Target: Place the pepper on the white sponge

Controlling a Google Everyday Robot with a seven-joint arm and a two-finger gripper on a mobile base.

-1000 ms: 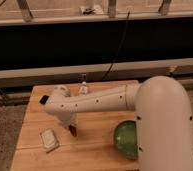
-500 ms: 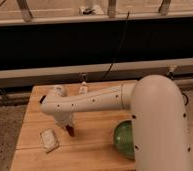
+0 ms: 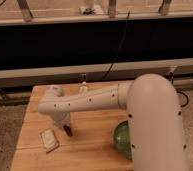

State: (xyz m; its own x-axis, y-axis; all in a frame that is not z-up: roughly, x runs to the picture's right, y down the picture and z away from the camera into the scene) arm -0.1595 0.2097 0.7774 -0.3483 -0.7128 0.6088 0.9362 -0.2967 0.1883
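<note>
On the wooden table (image 3: 95, 140), the tool (image 3: 66, 127) pinches a slim dark-red pepper (image 3: 68, 131) beside the white sponge (image 3: 49, 139).

One gripper (image 3: 65, 125) is hanging low over one wooden table (image 3: 95, 150), just right of one white sponge (image 3: 50, 140). One pepper (image 3: 68, 130) is showing at its tip, and one green bowl (image 3: 122, 140) (partly hidden by the arm) is sitting nearby.
</note>
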